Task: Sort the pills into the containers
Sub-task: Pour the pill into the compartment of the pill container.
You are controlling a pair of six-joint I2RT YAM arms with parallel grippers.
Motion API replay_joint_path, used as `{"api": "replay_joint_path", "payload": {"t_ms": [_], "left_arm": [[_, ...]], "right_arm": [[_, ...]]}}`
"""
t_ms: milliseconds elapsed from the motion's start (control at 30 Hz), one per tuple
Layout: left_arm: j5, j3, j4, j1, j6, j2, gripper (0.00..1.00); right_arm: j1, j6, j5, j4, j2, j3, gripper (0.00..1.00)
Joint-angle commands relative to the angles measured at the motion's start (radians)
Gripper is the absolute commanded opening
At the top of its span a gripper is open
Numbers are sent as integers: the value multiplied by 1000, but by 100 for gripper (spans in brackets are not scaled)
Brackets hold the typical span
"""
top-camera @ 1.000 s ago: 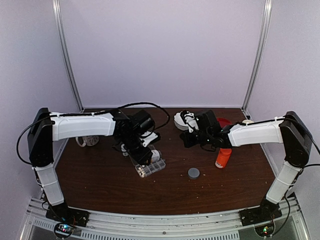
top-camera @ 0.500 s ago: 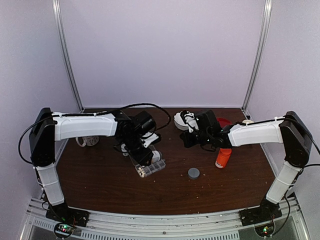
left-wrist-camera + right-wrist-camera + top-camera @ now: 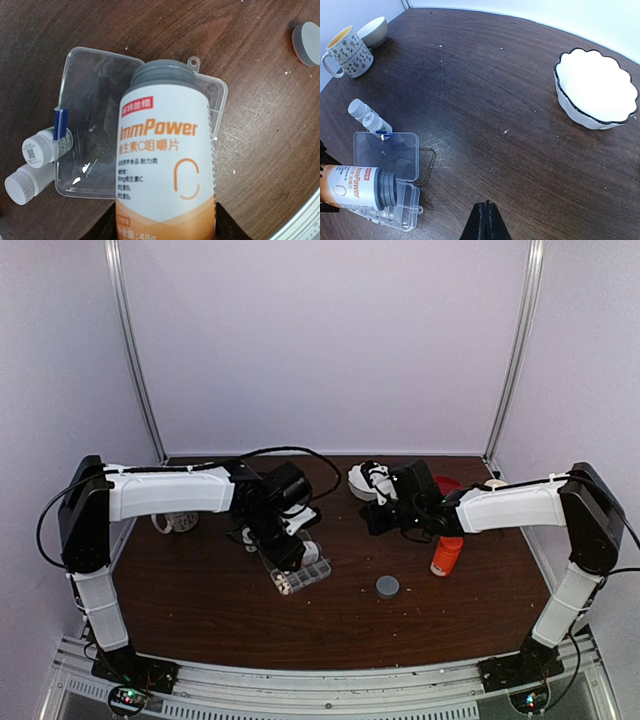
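Observation:
The clear pill organizer box (image 3: 95, 135) lies open on the brown table, lid flat to the left; it also shows in the top view (image 3: 305, 576) and the right wrist view (image 3: 387, 160). My left gripper (image 3: 165, 227) is shut on a white and orange ImmPower bottle (image 3: 165, 150). The bottle has no cap and is tipped with its grey neck over the box's compartments. Some whitish pills show in the top view; the bottle hides most compartments. My right gripper (image 3: 486, 205) is shut and empty, above bare table right of the box.
Two tiny white bottles (image 3: 35, 160) lie against the lid's left side. A grey cap (image 3: 387, 586) and an orange bottle (image 3: 446, 555) stand to the right. A white scalloped bowl (image 3: 595, 90) is at the back, a mug (image 3: 347, 50) and small bowl (image 3: 374, 30) far left.
The left arm has shifted very slightly with the bottle still over the box. The right arm has not moved.

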Motion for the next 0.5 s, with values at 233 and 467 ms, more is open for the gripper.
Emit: {"api": "replay_joint_path", "payload": {"t_ms": [233,467], "left_arm": [[23,-10,47,-4,1,-46,0],[57,10,37,-5,0,-30,0]], "right_arm": [[-3,-11,1,4,1,19,0],[-3,-11,0,4,4,20,0]]}}
